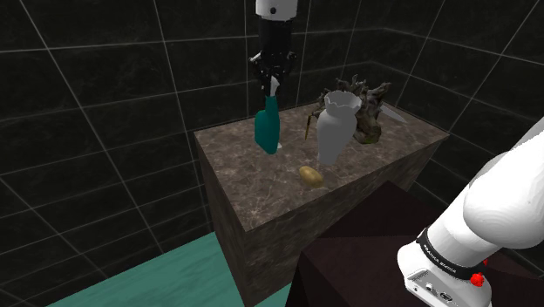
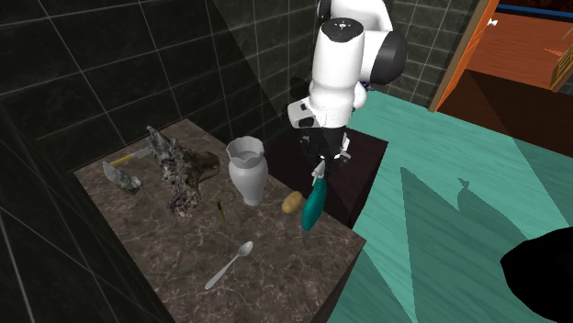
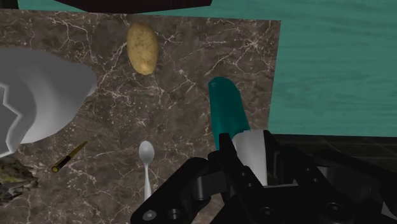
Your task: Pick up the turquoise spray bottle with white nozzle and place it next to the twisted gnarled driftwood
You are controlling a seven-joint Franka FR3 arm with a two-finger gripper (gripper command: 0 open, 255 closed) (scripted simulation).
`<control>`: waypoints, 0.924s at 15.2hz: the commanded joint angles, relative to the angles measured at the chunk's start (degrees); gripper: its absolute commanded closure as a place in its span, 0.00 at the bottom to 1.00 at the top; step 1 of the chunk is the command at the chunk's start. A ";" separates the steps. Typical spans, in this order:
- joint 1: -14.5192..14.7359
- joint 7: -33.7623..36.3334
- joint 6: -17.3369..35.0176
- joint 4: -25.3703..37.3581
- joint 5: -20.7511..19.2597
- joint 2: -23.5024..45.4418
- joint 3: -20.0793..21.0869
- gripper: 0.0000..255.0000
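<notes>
Tool (image 3: 248,151) clasping turquoise spray bottle (image 3: 228,111), potato (image 3: 142,48), spoon (image 3: 147,159), white vase (image 3: 44,95), marble top (image 3: 191,70)

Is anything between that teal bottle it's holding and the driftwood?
Yes. The white vase stands on the table between the spray bottle and the driftwood. A potato also lies close by the bottle on that side.
</notes>
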 commanded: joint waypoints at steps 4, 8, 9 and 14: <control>-0.05 0.01 -3.93 4.12 -0.09 0.23 -0.04 1.00; -0.04 0.12 -7.10 7.71 -0.23 0.67 -0.02 1.00; -0.03 0.16 -7.90 8.65 -0.28 0.82 -0.01 1.00; 0.02 0.39 -11.98 13.66 -0.57 1.79 0.09 1.00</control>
